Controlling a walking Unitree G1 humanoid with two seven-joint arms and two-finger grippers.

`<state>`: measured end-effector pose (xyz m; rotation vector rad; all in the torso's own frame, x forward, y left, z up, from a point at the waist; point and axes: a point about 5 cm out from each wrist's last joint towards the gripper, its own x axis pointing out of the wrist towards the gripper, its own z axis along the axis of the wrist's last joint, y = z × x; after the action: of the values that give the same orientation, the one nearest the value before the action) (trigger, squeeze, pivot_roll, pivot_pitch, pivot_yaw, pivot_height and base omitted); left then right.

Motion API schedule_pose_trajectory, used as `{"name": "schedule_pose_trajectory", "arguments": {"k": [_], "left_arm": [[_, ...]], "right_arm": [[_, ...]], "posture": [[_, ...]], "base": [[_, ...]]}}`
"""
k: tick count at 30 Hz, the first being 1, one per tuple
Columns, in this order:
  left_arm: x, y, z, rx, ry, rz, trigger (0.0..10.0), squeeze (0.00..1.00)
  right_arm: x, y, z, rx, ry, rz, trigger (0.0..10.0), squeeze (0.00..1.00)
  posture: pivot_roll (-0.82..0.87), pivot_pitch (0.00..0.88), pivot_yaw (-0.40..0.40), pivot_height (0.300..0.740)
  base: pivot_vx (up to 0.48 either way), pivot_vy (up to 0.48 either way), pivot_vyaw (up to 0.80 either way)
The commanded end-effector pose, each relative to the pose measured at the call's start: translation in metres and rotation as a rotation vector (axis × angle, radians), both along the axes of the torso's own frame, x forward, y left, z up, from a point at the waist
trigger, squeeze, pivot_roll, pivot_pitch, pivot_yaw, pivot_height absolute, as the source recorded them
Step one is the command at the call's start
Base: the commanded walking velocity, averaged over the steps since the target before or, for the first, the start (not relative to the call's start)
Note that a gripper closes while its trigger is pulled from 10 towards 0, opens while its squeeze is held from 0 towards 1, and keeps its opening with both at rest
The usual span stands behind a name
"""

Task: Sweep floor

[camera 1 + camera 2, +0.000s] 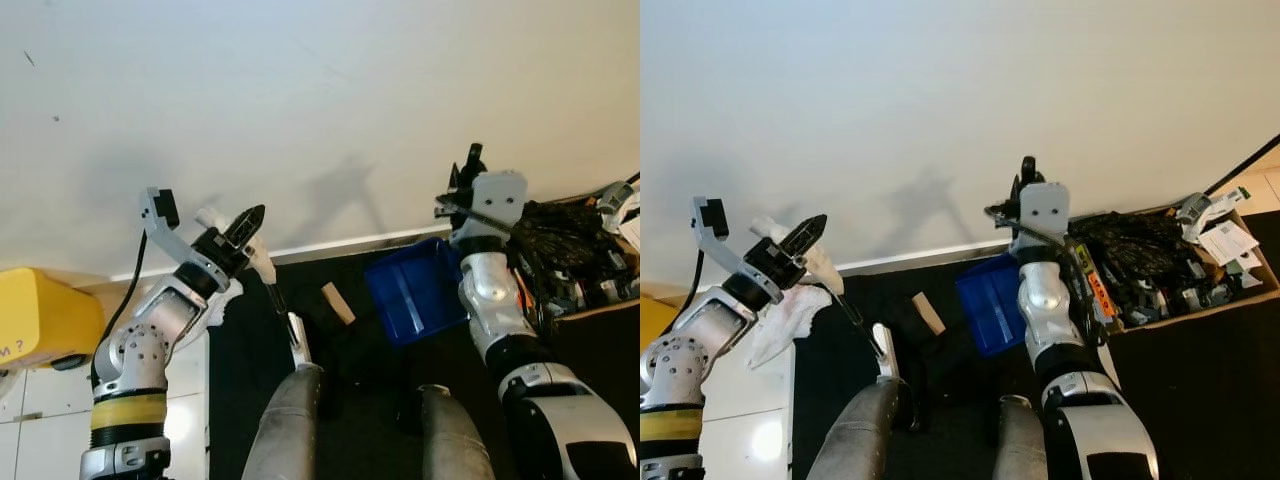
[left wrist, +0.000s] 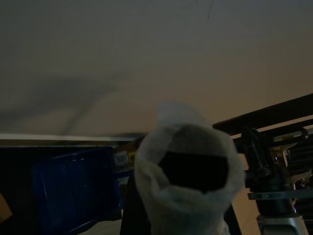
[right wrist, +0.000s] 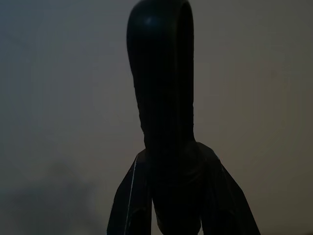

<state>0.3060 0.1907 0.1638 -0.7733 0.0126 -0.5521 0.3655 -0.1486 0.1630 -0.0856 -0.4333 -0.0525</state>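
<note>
The left gripper (image 1: 248,222) is raised before the pale wall, its fingers pinched together on a white handle (image 2: 188,176) whose dark shaft runs down to the black floor (image 1: 370,420). The right gripper (image 1: 468,165) clasps a dark upright handle (image 3: 164,98), beside the blue dustpan (image 1: 418,290)

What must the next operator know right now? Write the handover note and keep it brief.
Left gripper: raised near the wall, shut on a white-wrapped tool; a thin dark rod runs from it down toward the floor.
Right gripper: raised, shut on a black handle with a looped end.
Blue dustpan: beside the right forearm, above the dark floor; whether it joins the handle cannot be seen.
Wooden block: on the floor left of the dustpan. Cluttered cardboard box: to the right.
Done: both tools in hand.
Left: the sweeping itself; nothing sits in the dustpan yet.
</note>
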Motion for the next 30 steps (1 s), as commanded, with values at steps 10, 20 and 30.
{"name": "schedule_pose_trajectory", "arguments": {"k": [10, 20, 30], "left_arm": [[-0.002, -0.006, -0.014, 0.009, 0.004, 0.018, 10.0, 0.0], [-0.005, -0.008, -0.025, -0.014, 0.014, 0.044, 10.0, 0.0], [-0.003, -0.007, -0.031, -0.026, 0.063, 0.096, 10.0, 0.0]], "right_arm": [[-0.01, 0.007, -0.051, -0.102, 0.245, 0.01, 10.0, 0.0], [-0.015, 0.001, -0.083, -0.309, 0.51, 0.155, 10.0, 0.0], [-0.02, -0.006, -0.089, -0.218, 0.679, 0.386, 10.0, 0.0]], "posture": [[0.2, 0.342, 0.074, 0.74], [0.15, 0.316, 0.043, 0.74], [0.12, 0.299, 0.044, 0.74]], "base": [[0.0, 0.0, 0.0], [0.0, 0.0, 0.0], [0.0, 0.0, 0.0]]}}
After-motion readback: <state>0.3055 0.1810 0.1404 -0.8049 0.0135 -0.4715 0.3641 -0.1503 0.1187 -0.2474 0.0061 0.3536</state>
